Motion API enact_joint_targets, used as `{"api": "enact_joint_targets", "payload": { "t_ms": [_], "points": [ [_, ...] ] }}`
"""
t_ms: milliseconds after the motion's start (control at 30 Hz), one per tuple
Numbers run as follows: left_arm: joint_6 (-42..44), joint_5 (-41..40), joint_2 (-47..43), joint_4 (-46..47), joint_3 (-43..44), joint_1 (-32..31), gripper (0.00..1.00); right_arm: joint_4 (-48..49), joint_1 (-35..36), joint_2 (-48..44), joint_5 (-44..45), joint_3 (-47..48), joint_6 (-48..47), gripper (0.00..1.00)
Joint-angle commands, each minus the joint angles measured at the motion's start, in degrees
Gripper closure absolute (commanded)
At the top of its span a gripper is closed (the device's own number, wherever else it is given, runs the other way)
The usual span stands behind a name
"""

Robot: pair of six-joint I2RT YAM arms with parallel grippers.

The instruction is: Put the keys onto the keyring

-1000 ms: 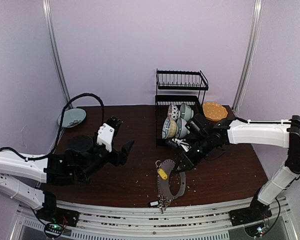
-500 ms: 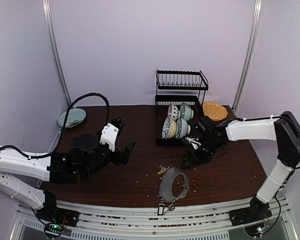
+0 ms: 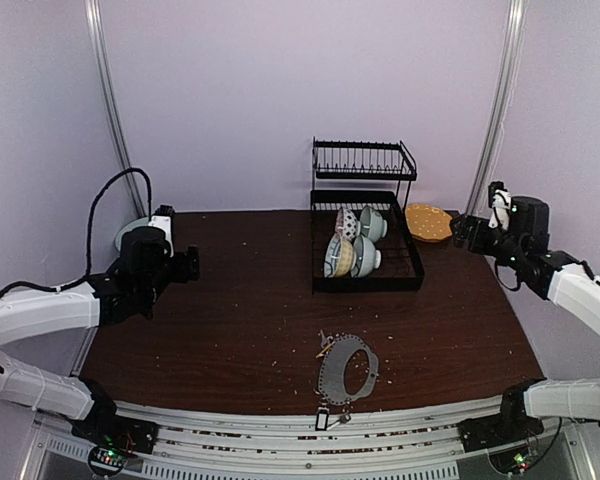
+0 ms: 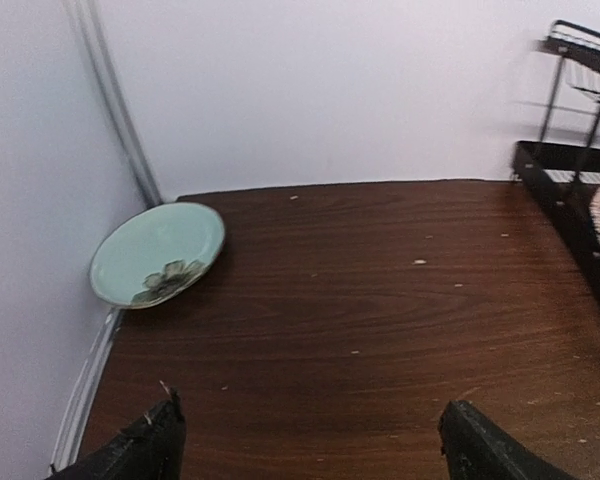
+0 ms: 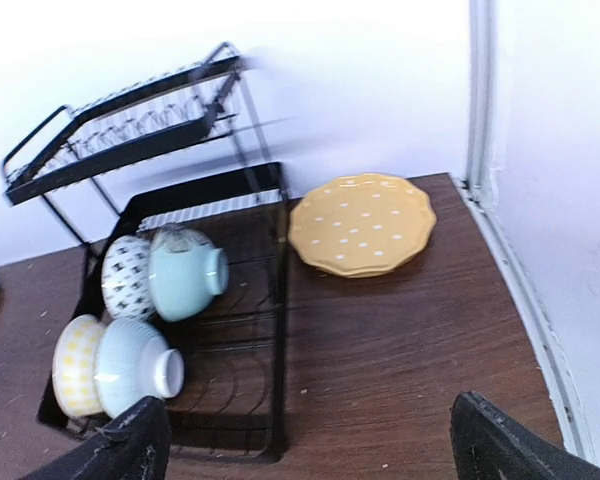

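The keyring, a thin grey hoop, lies flat on the brown table near its front edge. The keys' yellow tag rests at the hoop's far-left rim; whether it is threaded on the hoop I cannot tell. My left gripper hovers at the table's far left, well away from the hoop. In the left wrist view it is open over bare wood. My right gripper is up at the back right by the rack. It too stands open, with nothing between its fingers.
A black dish rack holding several bowls stands at the back centre. A yellow dotted plate lies to its right. A pale green plate leans in the back left corner. A small black-and-white tag hangs off the front edge.
The right gripper opened and let go of the keyring, which dropped flat on the table. Both arms then drew back from the middle, left to the far left, right to the back right.
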Motion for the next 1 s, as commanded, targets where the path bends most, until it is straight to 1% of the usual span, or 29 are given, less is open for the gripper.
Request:
{"api": "enact_joint_targets", "payload": {
  "t_ms": [0,33,133,200,233,300,333,367,433,533,600,733,800,867,933,967],
  "points": [
    [-2.1,1.9,0.3,3.8,-3.7,9.0,0.08,18.0,-5.4,-1.3,8.8,-9.3,3.3,0.0],
    [-1.5,-0.1,0.6,5.4,-4.6,10.1,0.08,22.4,-6.1,-2.2,11.0,-12.2,3.8,0.0],
    [1.4,-4.9,1.9,10.2,-5.9,12.2,0.08,39.6,-6.4,-3.6,20.0,-24.0,3.6,0.0],
    [3.1,-5.2,3.6,13.6,-6.9,14.6,0.08,48.2,-6.3,-2.7,23.1,-28.9,1.9,0.0],
    [4.5,-6.3,4.4,16.1,-7.8,15.5,0.07,50.8,-6.4,-1.6,23.4,-30.2,0.6,0.0],
    [7.1,-7.4,5.0,20.7,-10.0,16.5,0.07,52.1,-6.4,0.9,25.1,-30.7,1.5,0.0],
    [8.2,-7.0,5.0,22.9,-10.9,17.1,0.07,52.0,-6.4,2.7,25.9,-30.6,2.5,0.0],
    [8.1,-5.6,4.7,22.6,-11.0,17.6,0.07,52.0,-6.4,3.9,26.7,-30.5,3.2,0.0],
    [10.1,-4.7,3.8,26.7,-12.7,17.9,0.07,53.1,-6.4,6.1,28.0,-30.9,3.9,0.0],
    [13.8,-4.4,2.3,33.9,-17.0,18.1,0.06,59.8,-6.4,8.0,28.5,-33.9,3.4,0.0],
    [14.5,-2.6,2.4,37.2,-19.1,18.9,0.06,63.7,-6.4,8.9,29.0,-35.6,1.6,0.0],
    [14.7,0.0,4.1,46.4,-24.0,19.3,0.06,62.6,-6.4,8.4,30.2,-35.6,2.2,0.0],
    [15.1,0.6,5.2,50.5,-25.6,19.3,0.05,64.1,-6.4,8.6,30.4,-36.3,1.7,0.0],
    [15.7,0.7,7.2,53.5,-25.7,19.3,0.05,66.0,-6.4,9.1,30.3,-37.0,1.1,0.0],
    [16.7,0.9,8.4,55.1,-25.7,19.3,0.05,65.0,-6.4,9.3,30.5,-37.0,1.5,0.0],
    [17.7,0.2,9.1,57.8,-25.7,19.3,0.05,64.4,-6.4,9.4,30.5,-36.8,1.7,0.0]
  ]
}}
